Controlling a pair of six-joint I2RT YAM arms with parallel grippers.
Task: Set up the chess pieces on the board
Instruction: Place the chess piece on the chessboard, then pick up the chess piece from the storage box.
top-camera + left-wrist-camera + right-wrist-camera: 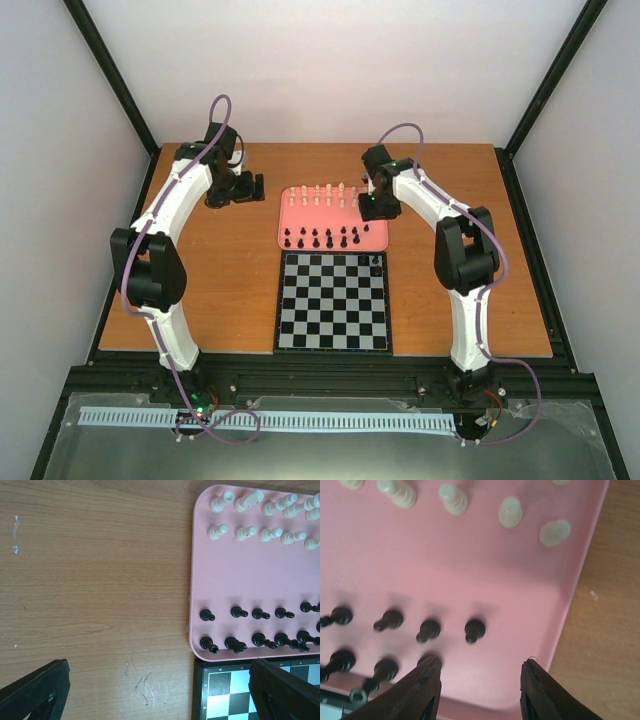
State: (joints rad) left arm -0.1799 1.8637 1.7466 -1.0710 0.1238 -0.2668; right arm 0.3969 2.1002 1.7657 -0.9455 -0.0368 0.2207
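The board (333,300) lies at the near middle of the table, and three black pieces stand at its far right corner. The other chess pieces stand in a pink tray (300,222) just behind the board: cream-white ones (322,194) in the far rows, black ones (322,238) in the near rows. My right gripper (480,680) is open over the tray's bare near right corner, with nothing between its fingers. The nearest black piece (475,629) stands just ahead of it. My left gripper (160,695) is open over bare wood to the left of the tray (200,555) and holds nothing.
The left wrist view shows the board's corner (225,690) butting against the tray's near edge. Grey walls and a black frame (120,90) enclose the wooden table (220,290). Both arm bases stand at the near edge.
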